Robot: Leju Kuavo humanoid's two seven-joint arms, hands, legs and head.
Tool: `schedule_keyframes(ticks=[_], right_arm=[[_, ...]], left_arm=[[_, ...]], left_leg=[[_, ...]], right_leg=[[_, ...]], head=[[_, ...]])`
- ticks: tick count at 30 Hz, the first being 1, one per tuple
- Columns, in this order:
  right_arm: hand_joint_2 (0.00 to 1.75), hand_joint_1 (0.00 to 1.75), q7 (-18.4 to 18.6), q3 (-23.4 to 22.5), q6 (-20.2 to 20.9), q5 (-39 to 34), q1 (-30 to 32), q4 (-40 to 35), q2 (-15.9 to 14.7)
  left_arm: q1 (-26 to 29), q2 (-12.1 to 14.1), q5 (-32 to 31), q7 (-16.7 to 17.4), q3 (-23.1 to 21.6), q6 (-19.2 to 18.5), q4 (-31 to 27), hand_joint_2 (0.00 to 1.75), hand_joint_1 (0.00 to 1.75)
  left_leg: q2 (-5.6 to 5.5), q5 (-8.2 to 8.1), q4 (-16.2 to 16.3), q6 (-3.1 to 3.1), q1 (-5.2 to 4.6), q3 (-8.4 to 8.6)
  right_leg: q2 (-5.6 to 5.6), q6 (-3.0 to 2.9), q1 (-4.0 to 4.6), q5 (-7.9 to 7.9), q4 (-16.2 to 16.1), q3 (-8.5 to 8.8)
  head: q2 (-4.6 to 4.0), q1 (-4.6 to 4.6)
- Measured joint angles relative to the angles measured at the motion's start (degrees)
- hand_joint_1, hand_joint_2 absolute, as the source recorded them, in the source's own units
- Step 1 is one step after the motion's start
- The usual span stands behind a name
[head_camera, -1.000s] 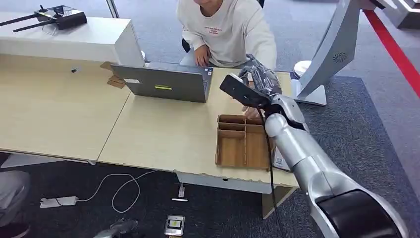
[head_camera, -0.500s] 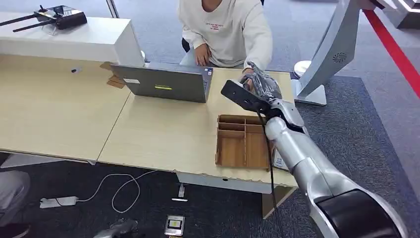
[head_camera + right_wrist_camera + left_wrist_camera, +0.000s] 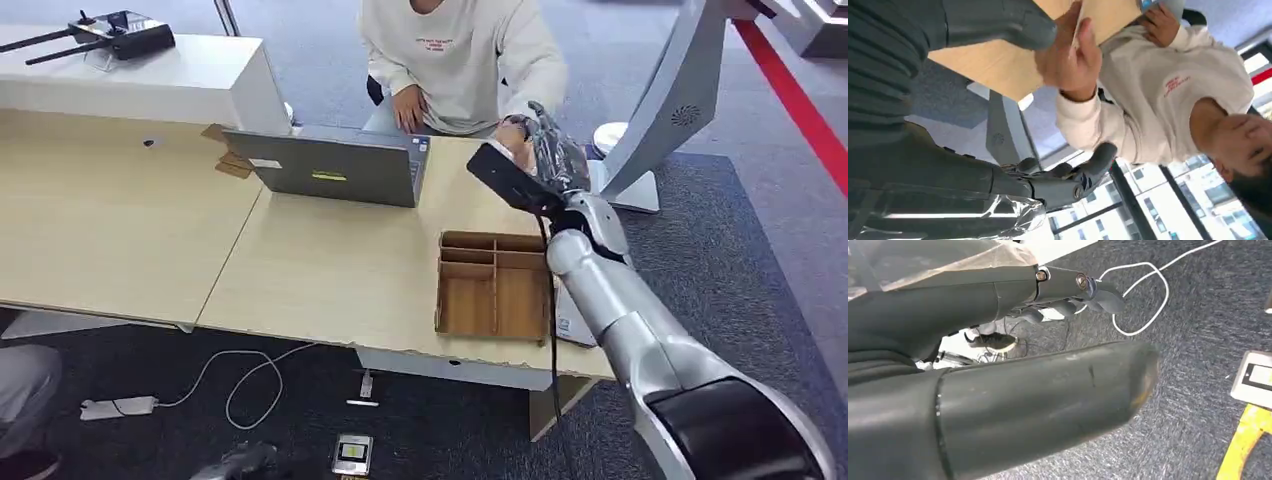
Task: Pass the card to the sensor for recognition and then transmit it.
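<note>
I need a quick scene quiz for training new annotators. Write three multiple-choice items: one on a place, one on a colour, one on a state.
1. Where is the wooden tray?
A. On the floor
B. On the table, near its front right corner
C. On top of the laptop

2. What colour is the person's sweatshirt?
A. White
B. Black
C. Red

3. How is the laptop?
A. Shut flat
B. Lying upside down
C. Open, lid raised

Answers:
1 B: the wooden tray lies on the table by its near right corner.
2 A: the sweatshirt is white with small red lettering.
3 C: the laptop has its lid up, with the back of the lid facing the robot.
</note>
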Motion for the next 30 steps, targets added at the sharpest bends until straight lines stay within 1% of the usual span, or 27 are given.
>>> schedule_keyframes(ticks=[2,7,11,12,13,15,17,21,23,26,28,30], right_arm=[[1.75,0.00,-0.35,-0.59,-1.60,-0.85,0.03,-0.64,-1.25],[1.75,0.00,-0.15,-2.82,-5.95,-2.21,1.45,-3.85,-5.99],[1.75,0.00,2.36,-5.23,-7.95,-2.60,4.79,-7.15,-10.52],[1.75,0.00,3.28,-6.18,-8.26,-2.91,5.84,-8.04,-12.32],[1.75,0.00,3.92,-6.87,-8.50,-3.15,6.91,-8.66,-13.49],[1.75,0.00,5.69,-8.84,-9.11,-3.34,10.13,-9.82,-17.06],[1.75,0.00,7.04,-11.69,-10.00,-3.50,14.50,-10.32,-21.45],[1.75,0.00,9.20,-15.67,-11.41,-2.71,22.66,-9.61,-27.41],[1.75,0.00,8.57,-17.34,-12.15,-2.49,25.97,-7.38,-29.73],[1.75,0.00,7.26,-19.58,-12.57,-3.63,30.71,-4.44,-31.60],[1.75,0.00,7.63,-20.46,-11.95,-4.00,32.89,-2.40,-32.28],[1.75,0.00,8.83,-21.42,-10.99,-3.78,35.41,0.04,-32.74]], left_arm=[[0.17,0.02,0.37,0.07,0.00,0.13,0.00,0.00,0.00],[0.94,0.33,1.20,0.20,0.02,0.63,0.02,0.00,0.00],[1.51,0.55,1.95,0.35,0.09,1.12,0.02,0.00,0.00],[1.66,0.61,2.16,0.39,0.11,1.20,0.02,0.00,0.00],[1.86,0.68,2.45,0.44,0.15,1.36,0.02,0.00,0.00],[2.57,0.81,3.28,0.55,0.24,1.92,0.02,0.00,0.00],[3.81,1.14,4.81,0.94,0.48,3.14,0.02,0.00,0.00],[5.35,1.31,7.21,1.31,1.75,4.88,0.02,0.00,0.00],[6.03,1.31,7.98,1.62,2.16,5.49,0.02,0.00,0.00],[7.08,1.31,8.63,1.90,3.12,6.08,0.04,0.00,0.00],[7.19,1.29,8.90,2.08,3.32,6.56,0.04,0.00,0.00],[7.43,1.18,9.31,2.27,4.05,7.02,0.04,0.00,0.00]], left_leg=[[0.01,0.00,0.00,0.00,-0.02,0.01],[0.00,0.01,0.03,0.01,-0.04,0.04],[-0.03,-0.02,0.05,0.03,-0.05,0.04],[-0.05,-0.02,0.06,0.03,-0.05,0.06],[-0.04,-0.03,0.07,0.04,-0.04,0.08],[-0.13,-0.07,0.08,0.09,0.00,0.12],[-0.18,-0.11,0.07,0.12,0.01,0.11],[-0.12,-0.23,0.07,0.19,-0.04,0.08],[-0.16,-0.25,0.07,0.21,-0.02,0.10],[-0.10,-0.26,0.06,0.20,-0.03,0.06],[-0.11,-0.26,0.05,0.20,0.01,0.07],[-0.14,-0.25,0.04,0.20,0.02,0.04]], right_leg=[[0.00,0.00,0.00,0.00,0.00,0.00],[-0.01,0.02,-0.01,0.02,-0.04,0.01],[0.00,0.03,-0.06,0.02,-0.06,0.02],[-0.01,0.03,-0.08,0.02,-0.08,0.00],[-0.01,0.03,-0.08,0.02,-0.11,0.00],[-0.12,0.06,-0.05,-0.01,-0.17,0.15],[-0.18,0.07,-0.03,-0.03,-0.21,0.22],[-0.11,0.08,-0.05,-0.05,-0.24,0.18],[-0.13,0.14,-0.04,-0.10,-0.27,0.23],[-0.10,0.13,-0.05,-0.09,-0.27,0.17],[-0.08,0.12,-0.03,-0.10,-0.27,0.18],[-0.13,0.12,0.00,-0.13,-0.27,0.22]], head=[[0.00,0.00],[0.00,0.00],[0.00,0.02],[0.00,-0.04],[0.00,-0.02],[0.00,0.00],[0.00,0.02],[0.00,-0.02],[0.00,0.00],[0.00,-0.02],[0.00,-0.02],[0.00,0.00]])
